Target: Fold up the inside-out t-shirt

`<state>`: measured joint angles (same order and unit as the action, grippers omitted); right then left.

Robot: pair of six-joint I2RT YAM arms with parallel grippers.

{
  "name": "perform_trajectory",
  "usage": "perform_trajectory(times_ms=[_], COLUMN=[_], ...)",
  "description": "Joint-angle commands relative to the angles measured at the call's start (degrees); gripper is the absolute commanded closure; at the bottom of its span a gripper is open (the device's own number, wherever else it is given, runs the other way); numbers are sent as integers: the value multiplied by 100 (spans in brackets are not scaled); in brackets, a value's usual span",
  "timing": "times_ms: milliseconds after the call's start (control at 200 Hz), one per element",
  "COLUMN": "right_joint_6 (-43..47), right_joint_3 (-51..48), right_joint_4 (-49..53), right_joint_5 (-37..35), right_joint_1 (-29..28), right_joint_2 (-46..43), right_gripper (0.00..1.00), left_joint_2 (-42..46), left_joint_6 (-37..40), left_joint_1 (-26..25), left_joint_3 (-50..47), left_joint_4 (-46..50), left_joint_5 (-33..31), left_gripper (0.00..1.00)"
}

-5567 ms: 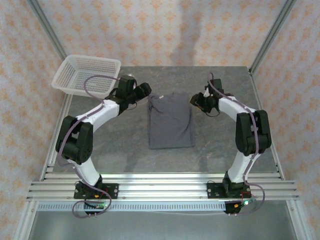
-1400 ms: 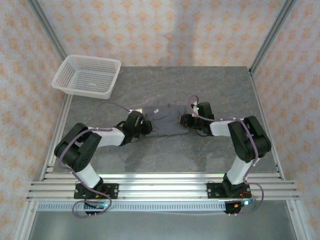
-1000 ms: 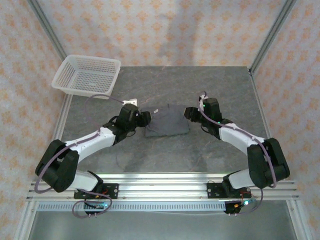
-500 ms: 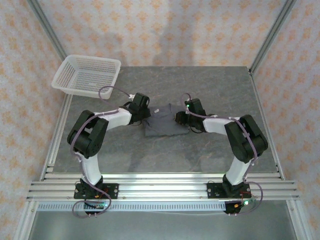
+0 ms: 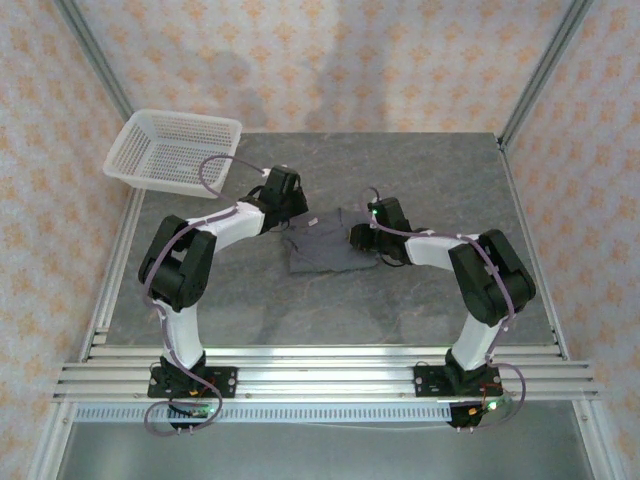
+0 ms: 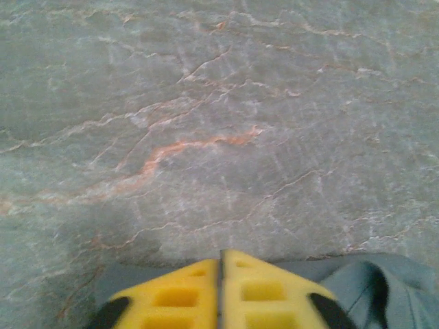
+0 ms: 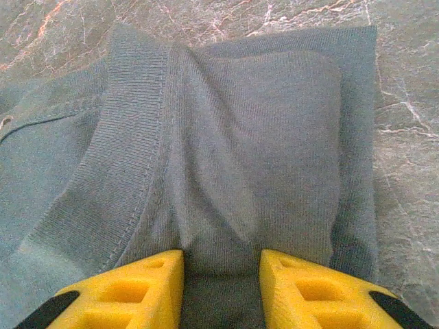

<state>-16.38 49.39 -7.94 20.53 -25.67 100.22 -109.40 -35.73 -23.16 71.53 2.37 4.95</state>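
Folding looks nearly done: the t-shirt (image 5: 328,250) lies small in the middle of the table (image 5: 400,310). Right jaws stand apart over it; left jaws are pressed together at its edge.

Setup sits in a little booth. The bench (image 5: 420,180) is a grey stone-look slab, and up close in the left wrist view it's got thin white and rusty-orange veins running through it. Three walls are covered in pale wallpaper with a repeating orange flower pattern: back wall (image 5: 200,50), left wall (image 5: 40,220), right wall (image 5: 605,220). Silver aluminium posts (image 5: 95,62) run up the back corners, and slotted aluminium rails (image 5: 330,375) cross the near edge. Lighting's soft and even, with a couple of faint grey shadows on the back wall.
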Motion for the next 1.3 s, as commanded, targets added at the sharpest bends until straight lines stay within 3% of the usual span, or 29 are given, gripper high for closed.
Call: perform_trajectory(times_ms=[0, 135, 360, 420, 475, 621, 946, 1181, 1296], right_joint_6=[95, 116, 61, 58, 58, 74, 78, 98, 44], right_joint_3=[-148, -84, 38, 32, 27, 30, 56, 84, 126], right_joint_4=[564, 639, 680, 676, 703, 766, 848, 858, 905], right_joint_5=[-105, -114, -64, -73, -102, -137, -192, -217, -252], right_joint_1=[-65, -70, -70, -70, -70, -70, -70, -70, -70], right_joint_2=[-148, -197, -150, -165, -170, -201, -291, -185, -50], right_gripper=[65, 64, 64, 64, 64, 64, 64, 64, 64], left_joint_2=[463, 576, -120, -267, -343, -269, 490, -260, -698], left_joint_6=[-227, -662, -802, -851, -875, -808, -498, -435, -414], left_joint_1=[215, 626, 650, 652, 654, 654, 602, 602, 628], left_joint_3=[-336, -1026, -796, -734, -675, -496, -353, 72, 326], left_joint_4=[564, 13, -327, -430, -509, -291, -236, -493, -620], left_joint_5=[-250, 626, 1569, 1593, 1656, 1579, 1328, 1126, 1037], left_gripper=[70, 64, 59, 60, 67, 100, 100, 100, 95])
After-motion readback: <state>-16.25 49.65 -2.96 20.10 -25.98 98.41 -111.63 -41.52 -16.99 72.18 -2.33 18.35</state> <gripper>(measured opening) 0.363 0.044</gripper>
